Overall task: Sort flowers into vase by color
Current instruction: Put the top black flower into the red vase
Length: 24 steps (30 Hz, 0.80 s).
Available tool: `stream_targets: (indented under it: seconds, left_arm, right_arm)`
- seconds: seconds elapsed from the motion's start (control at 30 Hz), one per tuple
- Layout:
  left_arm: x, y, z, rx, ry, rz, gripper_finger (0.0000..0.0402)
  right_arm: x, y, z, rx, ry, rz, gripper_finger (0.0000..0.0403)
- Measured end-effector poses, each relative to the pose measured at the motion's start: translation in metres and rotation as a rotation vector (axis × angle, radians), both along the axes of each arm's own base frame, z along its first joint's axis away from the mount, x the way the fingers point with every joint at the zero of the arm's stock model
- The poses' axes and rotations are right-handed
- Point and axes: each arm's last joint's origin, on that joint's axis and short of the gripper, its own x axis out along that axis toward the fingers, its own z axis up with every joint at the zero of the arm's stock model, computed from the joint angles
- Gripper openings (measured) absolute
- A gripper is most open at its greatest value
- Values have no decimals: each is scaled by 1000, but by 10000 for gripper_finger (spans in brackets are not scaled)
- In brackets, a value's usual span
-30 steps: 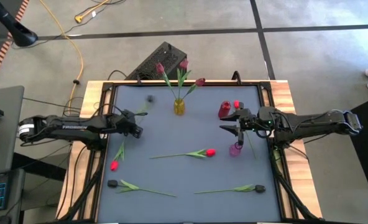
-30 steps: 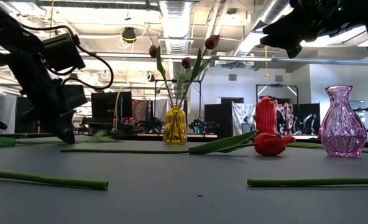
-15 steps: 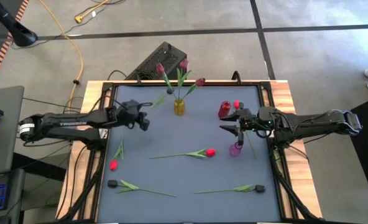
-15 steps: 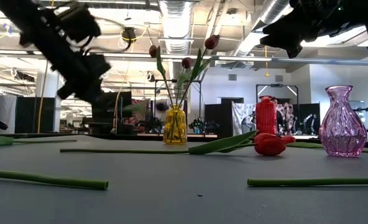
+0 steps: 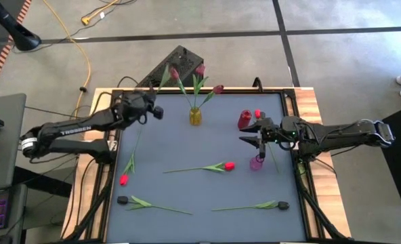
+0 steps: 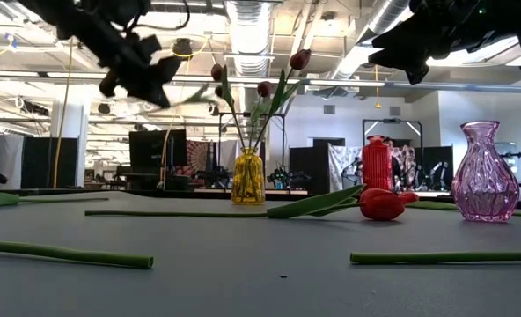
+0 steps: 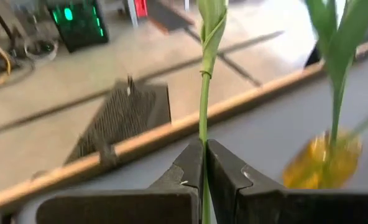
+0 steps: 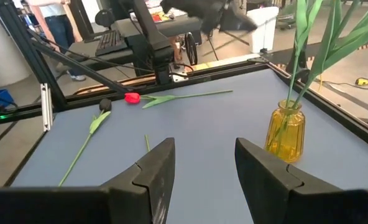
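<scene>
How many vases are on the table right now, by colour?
yellow vase: 1
red vase: 1
pink vase: 1
Total: 3

Both arms are dark, near-black and slender, each built of long tubular links joined by bulkier rounded joints, with black cables running along them. The left arm (image 5: 78, 127) carries white lettering along its forearm link and a pale band near its base at nine o'clock. The left gripper (image 7: 204, 167) has two wedge-shaped dark fingers with flat inner faces; the right gripper (image 8: 202, 163) has broader, angular black fingers.
</scene>
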Motion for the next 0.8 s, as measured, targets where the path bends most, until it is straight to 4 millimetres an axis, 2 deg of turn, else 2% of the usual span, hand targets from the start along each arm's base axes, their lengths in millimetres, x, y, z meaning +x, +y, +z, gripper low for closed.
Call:
stream_targets:
  seconds: [0.17, 0.33, 0.43, 0.6, 0.7, 0.8]
  left_arm:
    - [-9, 10, 42, 136, -46, 44, 0]
    - [-23, 3, 82, 282, -180, -29, 0]
    - [-28, -7, 96, 340, -283, -233, 0]
    - [-23, -26, 106, 347, -415, -702, 0]
    - [-12, -41, 104, 346, -487, -956, 0]
    - [3, -56, 92, 336, -539, -1125, 0]
  right_arm:
    - [0, 1, 0, 33, -4, -1, 193]
    - [0, 7, 1, 33, -13, 38, 193]
    - [1, 11, 3, 31, -35, 63, 193]
    - [6, 16, 9, -11, -108, 96, 193]
    - [13, 19, 12, -27, -162, 109, 193]
    - [22, 22, 10, -41, -186, 123, 193]
